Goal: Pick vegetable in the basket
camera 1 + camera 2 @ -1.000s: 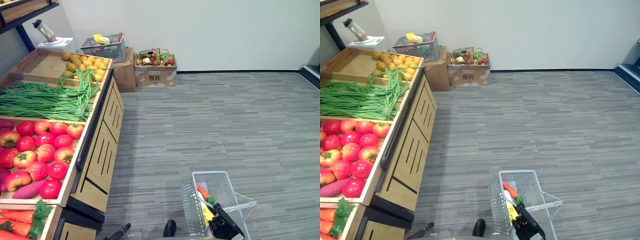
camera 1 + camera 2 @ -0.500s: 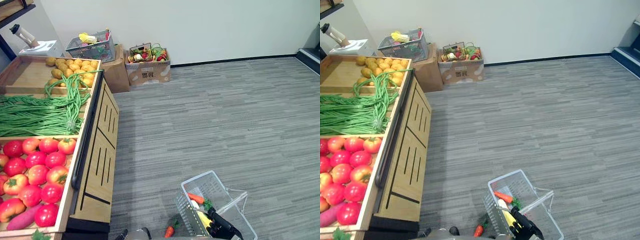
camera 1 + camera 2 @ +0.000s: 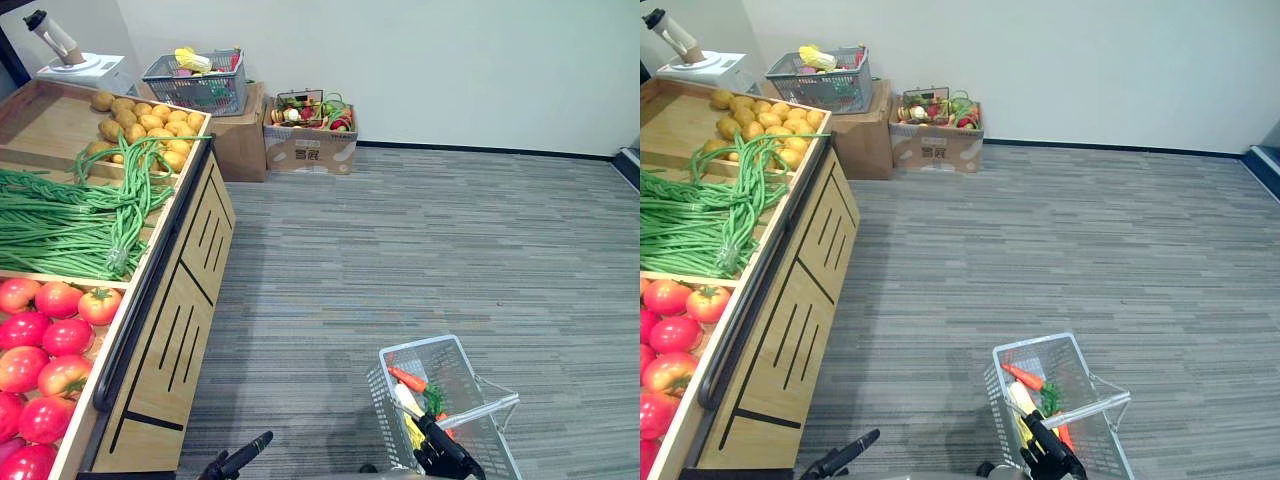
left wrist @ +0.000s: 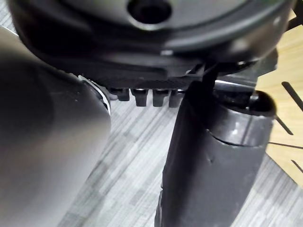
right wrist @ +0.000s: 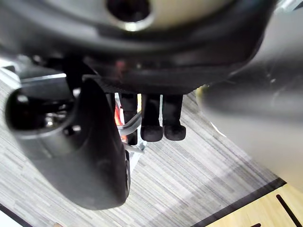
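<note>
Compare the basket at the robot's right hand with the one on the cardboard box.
The near basket is held by the right hand over the carpet; the far basket rests on a cardboard box. The near one shows a carrot; the far one yellow produce on top. Both are grey plastic.
</note>
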You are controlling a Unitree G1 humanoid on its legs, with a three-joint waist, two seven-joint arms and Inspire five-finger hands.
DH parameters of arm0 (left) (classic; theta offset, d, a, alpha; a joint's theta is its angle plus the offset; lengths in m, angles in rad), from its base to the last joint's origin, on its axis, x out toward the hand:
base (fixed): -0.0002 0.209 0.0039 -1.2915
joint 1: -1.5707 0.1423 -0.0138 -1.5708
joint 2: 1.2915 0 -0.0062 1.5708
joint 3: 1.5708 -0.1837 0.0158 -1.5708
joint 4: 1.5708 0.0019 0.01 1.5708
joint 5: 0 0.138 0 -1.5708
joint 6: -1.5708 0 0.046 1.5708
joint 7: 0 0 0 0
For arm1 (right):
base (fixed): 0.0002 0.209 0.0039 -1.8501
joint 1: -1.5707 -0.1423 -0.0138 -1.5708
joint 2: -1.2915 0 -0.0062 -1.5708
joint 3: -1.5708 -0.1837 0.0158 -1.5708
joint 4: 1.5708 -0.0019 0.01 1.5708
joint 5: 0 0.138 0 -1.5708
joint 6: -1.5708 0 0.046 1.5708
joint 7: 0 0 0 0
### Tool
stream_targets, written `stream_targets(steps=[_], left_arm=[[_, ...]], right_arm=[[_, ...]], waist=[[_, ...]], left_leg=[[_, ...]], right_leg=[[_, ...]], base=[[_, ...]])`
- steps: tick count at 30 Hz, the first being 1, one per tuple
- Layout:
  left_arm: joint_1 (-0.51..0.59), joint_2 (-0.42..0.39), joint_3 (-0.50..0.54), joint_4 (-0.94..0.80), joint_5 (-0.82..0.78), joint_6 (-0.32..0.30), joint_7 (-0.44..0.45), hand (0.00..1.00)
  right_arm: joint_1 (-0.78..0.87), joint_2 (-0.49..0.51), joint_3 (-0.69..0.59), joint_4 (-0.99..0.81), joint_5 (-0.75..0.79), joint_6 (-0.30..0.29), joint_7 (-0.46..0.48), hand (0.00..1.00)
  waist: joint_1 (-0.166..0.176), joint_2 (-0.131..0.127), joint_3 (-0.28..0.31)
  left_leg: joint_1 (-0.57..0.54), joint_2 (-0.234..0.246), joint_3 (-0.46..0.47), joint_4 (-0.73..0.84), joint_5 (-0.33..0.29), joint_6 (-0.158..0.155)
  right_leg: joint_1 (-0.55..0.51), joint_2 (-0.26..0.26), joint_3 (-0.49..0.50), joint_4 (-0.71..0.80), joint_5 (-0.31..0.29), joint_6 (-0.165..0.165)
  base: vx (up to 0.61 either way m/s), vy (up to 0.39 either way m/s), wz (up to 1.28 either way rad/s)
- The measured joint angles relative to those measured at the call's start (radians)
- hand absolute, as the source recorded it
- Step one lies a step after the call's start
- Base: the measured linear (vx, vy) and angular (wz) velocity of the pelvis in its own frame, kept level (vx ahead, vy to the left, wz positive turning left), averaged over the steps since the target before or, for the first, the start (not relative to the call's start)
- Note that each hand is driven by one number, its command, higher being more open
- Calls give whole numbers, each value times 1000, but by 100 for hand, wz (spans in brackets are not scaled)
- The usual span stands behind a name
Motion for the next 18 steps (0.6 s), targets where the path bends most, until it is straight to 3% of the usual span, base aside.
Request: stream_targets(steps=[5,12,18], left_arm=[[-1,0,-1,-11,34,18,-25,100],[7,10,1,5,-7,15,-28,100],[8,8,1,6,-14,-8,-27,100]], right_arm=[[8,0,-7,7,-3,3,0,0],[-23,14,-30,57,-310,-2,11,0],[-74,17,-36,104,-401,10,-32,0]], waist=[[-2,-4,-5],[0,-33,-23],[5,-37,-28]], left_leg=[[-4,-29,-22,0,-3,7],[-7,-39,-59,0,-6,12],[-39,-45,-113,-1,2,18]], right_leg=[[26,-19,2,-30,0,0],[55,-30,-21,-51,5,7],[61,-37,-72,-65,10,15]], base=[[75,28,18],[22,6,14],[-47,-17,30]])
